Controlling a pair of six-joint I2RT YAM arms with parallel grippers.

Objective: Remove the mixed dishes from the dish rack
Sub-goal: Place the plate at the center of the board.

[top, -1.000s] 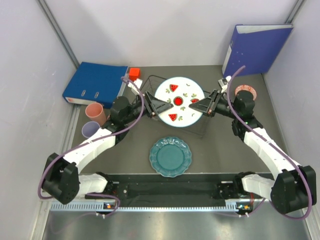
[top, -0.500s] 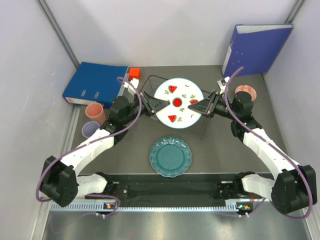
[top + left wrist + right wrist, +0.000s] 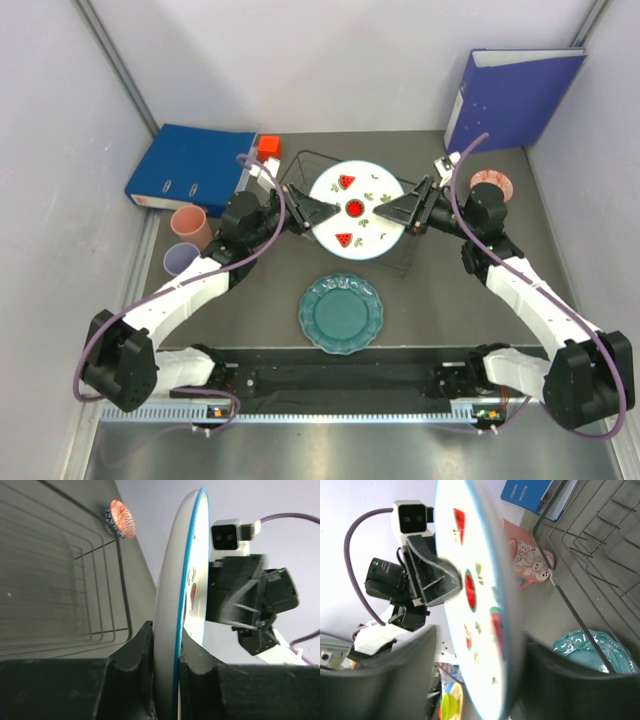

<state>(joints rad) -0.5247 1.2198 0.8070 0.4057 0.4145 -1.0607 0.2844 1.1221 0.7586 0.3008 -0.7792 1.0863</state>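
Note:
The white plate with red watermelon marks (image 3: 356, 210) hangs above the dish rack (image 3: 305, 155), a dark wire basket. My left gripper (image 3: 308, 213) is shut on the plate's left rim; in the left wrist view both fingers (image 3: 142, 650) press on the rim (image 3: 172, 580). My right gripper (image 3: 405, 210) is open at the right rim, and the right wrist view shows a gap between its jaws and the plate (image 3: 470, 580). The teal scalloped plate (image 3: 341, 313) lies in front of the rack. A salmon-pink cup (image 3: 189, 222) and the lavender cup (image 3: 180, 258) stand at the left. The pink patterned bowl (image 3: 491, 184) sits at the right.
A blue binder (image 3: 190, 165) lies flat at the back left with a small red cube (image 3: 268, 146) beside it. Another blue binder (image 3: 510, 95) stands at the back right. Grey walls enclose the table on three sides.
My left gripper has closed on the plate's left rim. My right gripper, shut on the right rim before, has opened its jaws. The plate has barely shifted.

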